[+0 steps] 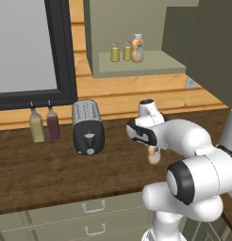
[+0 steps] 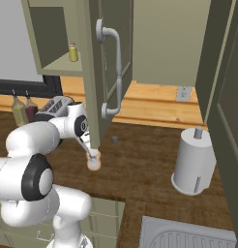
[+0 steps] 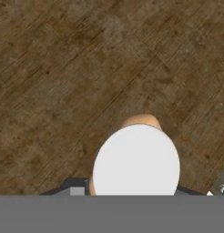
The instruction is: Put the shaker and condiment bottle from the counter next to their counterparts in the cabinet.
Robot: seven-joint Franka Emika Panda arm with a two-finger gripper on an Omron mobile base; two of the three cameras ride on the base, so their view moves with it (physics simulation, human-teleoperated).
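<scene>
Dark wood-grain counter; olive cabinet above

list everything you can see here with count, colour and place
squat yellow-green shakers: 2, grey caps, cabinet shelf
peach-orange bottle: 1, pale cap, shelf, right of the shakers
peach-orange condiment bottle: 1, pale cap, at the gripper, over the counter
olive cabinet: 1, wall-mounted, door open
tall yellow bottle: 1, counter back left
tall dark-red bottle: 1, beside the yellow one
silver toaster: 1, counter centre
grey paper-towel roll: 1, counter right
dark wood counter: 1
gripper: 1, dark tips, around the bottle cap
</scene>
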